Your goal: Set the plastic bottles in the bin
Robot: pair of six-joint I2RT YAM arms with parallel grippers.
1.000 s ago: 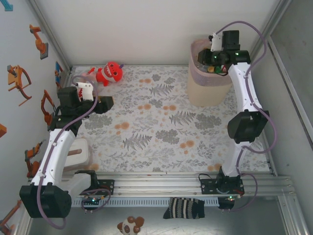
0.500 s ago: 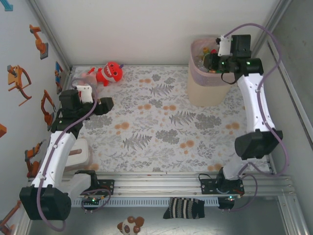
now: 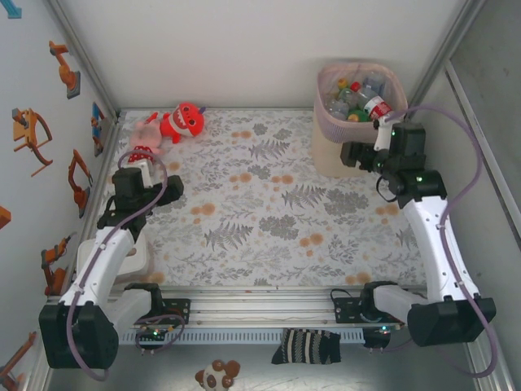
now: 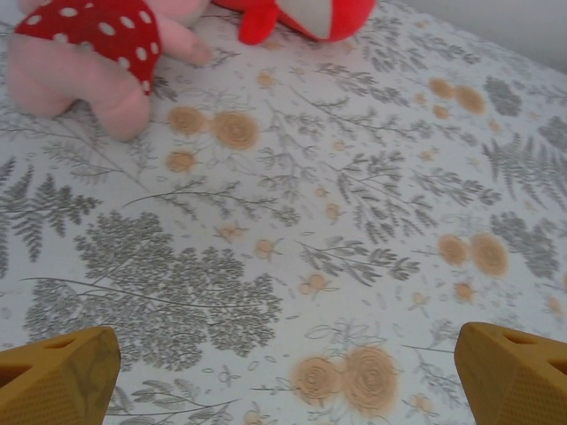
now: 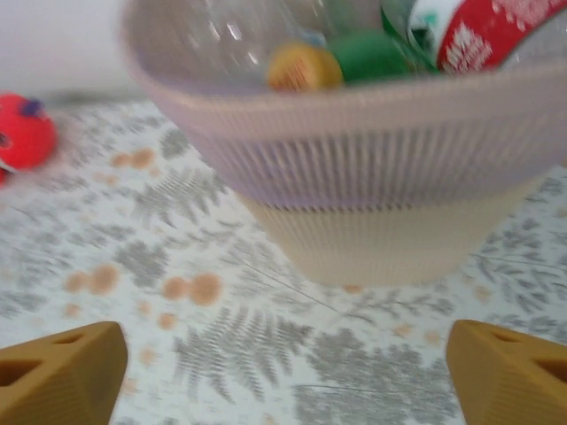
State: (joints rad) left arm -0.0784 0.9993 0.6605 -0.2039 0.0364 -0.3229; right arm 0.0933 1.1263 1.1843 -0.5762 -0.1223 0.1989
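Left gripper (image 4: 283, 381): spread wide with nothing between the fingers. Just two yellow tips show, cropped by the lower corners of its wrist view.
Right gripper (image 5: 283, 372): likewise wide apart and empty, tips cropped the same way.
Bin (image 5: 381, 150): upright just ahead of the right gripper and clear of its fingers. Its far rim is cut off at the top of the wrist view, and that whole picture is blurred.
Bottles (image 3: 358, 96): heaped inside the bin, ahead of and above the right gripper's tips. A red label, a green body and an orange cap come through the blur. The lower ones are hidden behind the bin wall, so no count is possible.
Worktop (image 4: 354, 221): floral cloth beneath both grippers.
Pink plush (image 4: 89, 53): ahead and to the left of the left gripper, its head cut off.
Red plush (image 4: 301, 13): farther ahead of the left gripper, mostly cropped. It touches the pink plush.
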